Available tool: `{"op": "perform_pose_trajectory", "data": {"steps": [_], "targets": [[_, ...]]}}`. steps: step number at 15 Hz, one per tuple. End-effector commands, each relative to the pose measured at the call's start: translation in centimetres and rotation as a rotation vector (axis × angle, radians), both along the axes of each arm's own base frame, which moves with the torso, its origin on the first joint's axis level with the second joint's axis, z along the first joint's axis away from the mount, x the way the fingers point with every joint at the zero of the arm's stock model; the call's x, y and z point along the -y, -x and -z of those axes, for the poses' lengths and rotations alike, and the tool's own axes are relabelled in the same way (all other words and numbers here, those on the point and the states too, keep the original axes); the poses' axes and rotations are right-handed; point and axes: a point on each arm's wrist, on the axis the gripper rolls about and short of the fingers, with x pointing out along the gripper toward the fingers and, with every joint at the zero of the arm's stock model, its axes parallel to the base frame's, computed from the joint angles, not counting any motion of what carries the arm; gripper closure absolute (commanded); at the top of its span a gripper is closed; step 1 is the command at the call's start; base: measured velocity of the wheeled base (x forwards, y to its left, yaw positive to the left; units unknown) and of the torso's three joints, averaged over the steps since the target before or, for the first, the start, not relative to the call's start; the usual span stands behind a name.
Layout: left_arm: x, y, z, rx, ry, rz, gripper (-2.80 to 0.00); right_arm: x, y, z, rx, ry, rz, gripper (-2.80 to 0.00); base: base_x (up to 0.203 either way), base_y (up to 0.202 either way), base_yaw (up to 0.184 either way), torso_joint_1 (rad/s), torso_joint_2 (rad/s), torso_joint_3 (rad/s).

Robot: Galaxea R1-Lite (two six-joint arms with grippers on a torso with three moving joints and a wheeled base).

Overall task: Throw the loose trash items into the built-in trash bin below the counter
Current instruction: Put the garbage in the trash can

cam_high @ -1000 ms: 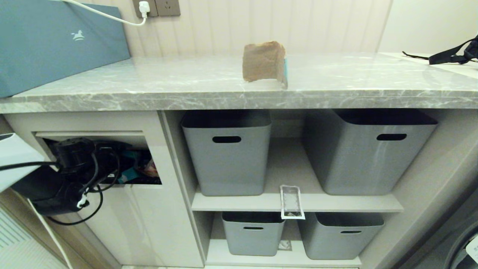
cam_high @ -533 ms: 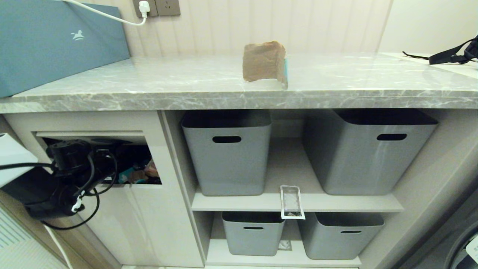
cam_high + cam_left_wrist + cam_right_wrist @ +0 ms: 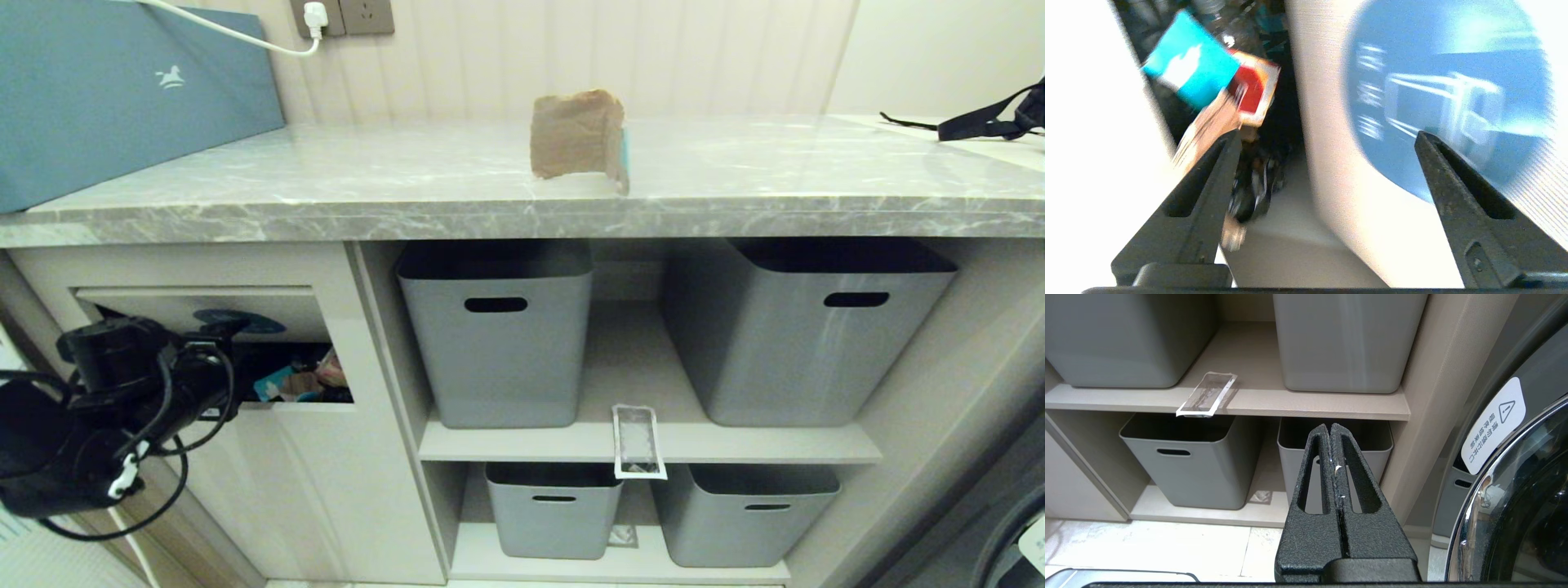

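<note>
Standing at the mouth of the built-in trash bin [image 3: 245,327], a beige cabinet front with a rectangular swing flap and blue oval sticker, the left gripper [image 3: 1327,139] has its black jaws spread wide and empty, nothing between them; the flap leans on it, propped partly inward. Inside the opening: a torn brown cardboard piece with teal face [image 3: 1194,77] beside a red-and-yellow-edged wrapper [image 3: 1253,92], apparently deposited. Remaining loose trash: one torn brown cardboard piece with teal edge [image 3: 578,135], upright at the middle of the long grey marble-look counter [image 3: 326,192]; one clear white-edged plastic wrapper [image 3: 637,441], overhanging the near edge of the beige shelf [image 3: 775,445] between two grey plastic tubs [image 3: 498,335]; one small scrap [image 3: 622,535] on the bottom shelf. The right gripper [image 3: 1334,457], parked low at the right, has its fingers pressed together, empty. Judgement: task partly done, three pieces outstanding.
</note>
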Motion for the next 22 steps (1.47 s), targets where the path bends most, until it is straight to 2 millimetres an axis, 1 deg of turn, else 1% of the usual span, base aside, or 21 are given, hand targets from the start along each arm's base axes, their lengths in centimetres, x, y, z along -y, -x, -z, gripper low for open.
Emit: {"op": "perform_pose_trajectory", "data": {"steps": [1, 3, 5, 7, 9, 11, 12, 14, 17, 18, 19, 20, 22], "targets": [[0.4, 3.0, -2.3, 0.042, -0.007, -0.029, 0.00, 0.0, 0.0, 0.0, 0.000, 0.001, -0.001, 0.00, 0.000, 0.000, 0.000, 0.000, 0.00, 0.000], [0.7, 5.2, -3.5, 0.061, -0.033, -0.062, 0.00, 0.0, 0.0, 0.0, 0.001, 0.001, -0.001, 0.00, 0.000, 0.000, 0.000, 0.000, 0.00, 0.000], [1.1, 7.6, -4.4, 0.074, -0.089, -0.055, 0.00, 0.0, 0.0, 0.0, 0.001, 0.001, -0.001, 0.00, 0.000, 0.000, 0.000, 0.000, 0.00, 0.000], [1.7, 10.7, -4.3, 0.055, -0.140, -0.041, 0.00, 0.0, 0.0, 0.0, 0.000, 0.001, -0.001, 0.00, 0.000, 0.000, 0.000, 0.000, 0.00, 0.000], [2.1, 13.4, -4.3, 0.050, -0.203, -0.034, 0.00, 0.0, 0.0, 0.0, 0.002, 0.001, -0.001, 0.00, 0.000, 0.000, 0.000, 0.000, 0.00, 0.000], [2.5, 16.0, -4.9, 0.078, -0.320, -0.014, 0.00, 0.0, 0.0, 0.0, 0.002, 0.001, -0.001, 0.00, 0.000, 0.000, 0.000, 0.000, 0.00, 0.000], [2.8, 17.4, -5.2, 0.095, -0.403, 0.006, 0.00, 0.0, 0.0, 0.0, 0.001, 0.001, -0.001, 0.00, 0.000, 0.000, 0.000, 0.000, 0.00, 0.000], [3.4, 20.2, -5.9, 0.127, -0.663, 0.071, 0.00, 0.0, 0.0, 0.0, 0.002, 0.001, -0.001, 0.00, 0.000, 0.000, 0.000, 0.000, 0.00, 0.000], [4.4, 23.3, -6.1, 0.181, -1.173, 0.245, 0.00, 0.0, 0.0, 0.0, 0.001, 0.001, -0.001, 0.00, 0.000, 0.000, 0.000, 0.000, 0.00, 0.000], [4.8, 23.8, -6.0, 0.229, -1.315, 0.316, 0.00, 0.0, 0.0, 0.0, 0.000, 0.001, -0.001, 0.00, 0.000, 0.000, 0.000, 0.000, 0.00, 0.000], [5.4, 24.2, -6.2, 0.326, -1.431, 0.411, 0.00, 0.0, 0.0, 0.0, 0.002, 0.001, -0.001, 0.00, 0.000, 0.000, 0.000, 0.000, 0.00, 0.000], [6.1, 24.2, -6.8, 0.426, -1.486, 0.479, 0.00, 0.0, 0.0, 0.0, 0.001, 0.001, -0.001, 0.00, 0.000, 0.000, 0.000, 0.000, 0.00, 0.000], [7.1, 23.4, -9.6, 0.622, -1.587, 0.525, 0.00, 0.0, 0.0, 0.0, 0.001, 0.001, -0.001, 0.00, 0.000, 0.000, 0.000, 0.000, 0.00, 0.000]]}}
